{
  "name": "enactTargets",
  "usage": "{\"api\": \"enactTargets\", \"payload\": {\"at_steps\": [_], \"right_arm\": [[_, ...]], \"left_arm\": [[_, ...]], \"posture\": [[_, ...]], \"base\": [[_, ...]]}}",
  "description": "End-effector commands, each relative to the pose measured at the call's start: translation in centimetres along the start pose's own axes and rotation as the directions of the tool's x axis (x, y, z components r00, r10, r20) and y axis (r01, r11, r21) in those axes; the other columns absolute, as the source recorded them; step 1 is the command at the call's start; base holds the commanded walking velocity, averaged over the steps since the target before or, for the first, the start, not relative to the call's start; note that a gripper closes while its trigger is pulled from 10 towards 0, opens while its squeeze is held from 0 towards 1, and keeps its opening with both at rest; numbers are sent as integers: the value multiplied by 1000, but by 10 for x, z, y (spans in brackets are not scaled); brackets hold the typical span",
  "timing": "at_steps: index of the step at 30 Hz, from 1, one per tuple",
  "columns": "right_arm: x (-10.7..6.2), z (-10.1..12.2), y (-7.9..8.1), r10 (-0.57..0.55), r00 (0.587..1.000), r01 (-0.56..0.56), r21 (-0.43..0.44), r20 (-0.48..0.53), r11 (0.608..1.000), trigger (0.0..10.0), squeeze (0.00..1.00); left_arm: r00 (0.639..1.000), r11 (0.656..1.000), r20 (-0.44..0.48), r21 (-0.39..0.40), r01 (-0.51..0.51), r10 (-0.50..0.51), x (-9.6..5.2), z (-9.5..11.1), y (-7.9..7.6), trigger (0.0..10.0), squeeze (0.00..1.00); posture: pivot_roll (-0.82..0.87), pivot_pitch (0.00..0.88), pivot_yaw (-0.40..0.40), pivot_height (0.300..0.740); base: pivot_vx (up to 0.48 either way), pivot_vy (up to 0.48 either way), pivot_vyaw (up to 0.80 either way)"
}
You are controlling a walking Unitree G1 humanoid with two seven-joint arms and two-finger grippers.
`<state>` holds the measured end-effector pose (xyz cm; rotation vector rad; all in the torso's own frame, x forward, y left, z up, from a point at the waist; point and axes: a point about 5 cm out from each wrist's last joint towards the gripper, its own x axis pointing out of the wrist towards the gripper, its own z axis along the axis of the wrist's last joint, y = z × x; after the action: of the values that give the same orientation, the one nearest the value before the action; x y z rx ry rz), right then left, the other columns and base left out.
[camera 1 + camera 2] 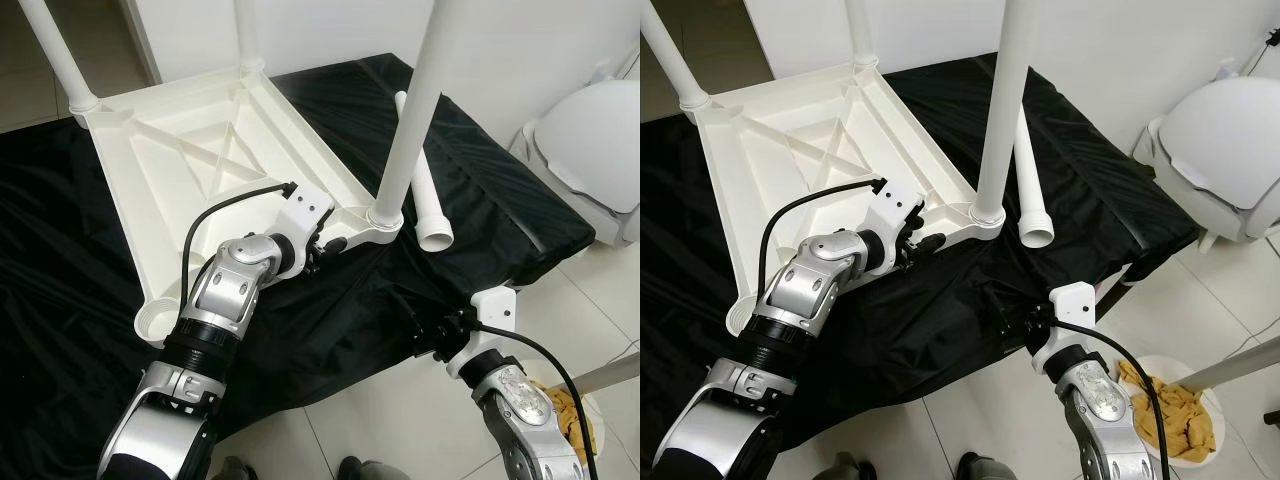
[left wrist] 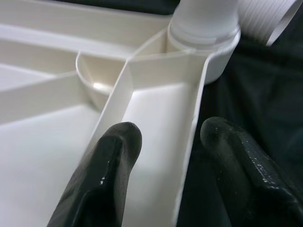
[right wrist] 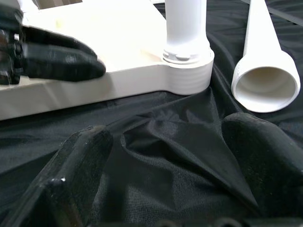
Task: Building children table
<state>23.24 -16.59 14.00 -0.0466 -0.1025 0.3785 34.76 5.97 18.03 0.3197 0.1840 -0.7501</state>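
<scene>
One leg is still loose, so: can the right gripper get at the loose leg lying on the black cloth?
Probably yes. The right gripper is open and faces the loose leg, with bare black cloth between; the fitted leg stands aside.

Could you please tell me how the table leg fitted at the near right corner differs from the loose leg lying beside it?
The fitted leg stands upright in the corner socket of the upturned tabletop; the loose leg lies flat on the black cloth. The fitted leg's wide end is seated in the socket; the loose leg's wide, hollow end is open and faces the robot. Both are white tapered plastic tubes.
</scene>
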Motion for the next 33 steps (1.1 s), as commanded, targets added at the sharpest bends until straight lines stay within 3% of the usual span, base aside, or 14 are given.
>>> {"api": "enactTargets", "payload": {"at_steps": [1,8,15,20,28,29,30,31,32,33], "right_arm": [[-1,-2,-1,5,1000,-5,3,-19,1000,10000,0],[-1,-2,-4,2,1000,-2,-10,-22,1000,10000,0],[2,-3,-3,10,1000,-10,-20,-26,1000,10000,0],[2,-3,-3,19,999,-19,-26,-29,999,10000,0],[4,-3,-3,22,999,-23,-32,-28,999,10000,0],[4,-3,-3,23,999,-24,-34,-29,999,10000,0],[4,-3,-3,23,999,-24,-34,-29,999,10000,0],[4,-3,-3,24,999,-25,-36,-29,999,10000,0],[5,-3,-3,27,999,-28,-42,-29,999,10000,0],[5,-3,-3,29,999,-31,-46,-29,998,10000,0]], "left_arm": [[971,972,-37,30,-234,235,1,-6,10,10000,0],[970,971,-101,108,-212,223,2,-16,7,10000,0],[943,972,-255,152,-181,216,-6,-41,11,10000,0],[920,973,-326,143,-182,220,-10,-51,13,10000,0],[906,973,-363,149,-174,218,-15,-57,13,10000,0],[906,974,-362,141,-179,219,-16,-58,13,7608,0],[906,974,-362,141,-179,219,-16,-58,13,7608,0],[905,973,-362,134,-189,225,-16,-58,14,1255,0],[904,972,-362,129,-195,229,-17,-57,14,0,0],[903,972,-362,125,-199,231,-17,-57,14,0,0]], "posture": [[-146,122,23,740],[-142,120,23,740],[-132,112,20,740],[-128,110,18,740],[-125,107,20,740],[-123,105,19,740],[-123,105,19,740],[-123,105,19,740],[-123,106,19,740],[-123,107,19,740]], "base": [[0,0,0],[0,0,0],[0,0,0],[0,0,0],[0,0,0],[0,0,0],[0,0,0],[0,0,0],[0,0,0],[0,0,0]]}}
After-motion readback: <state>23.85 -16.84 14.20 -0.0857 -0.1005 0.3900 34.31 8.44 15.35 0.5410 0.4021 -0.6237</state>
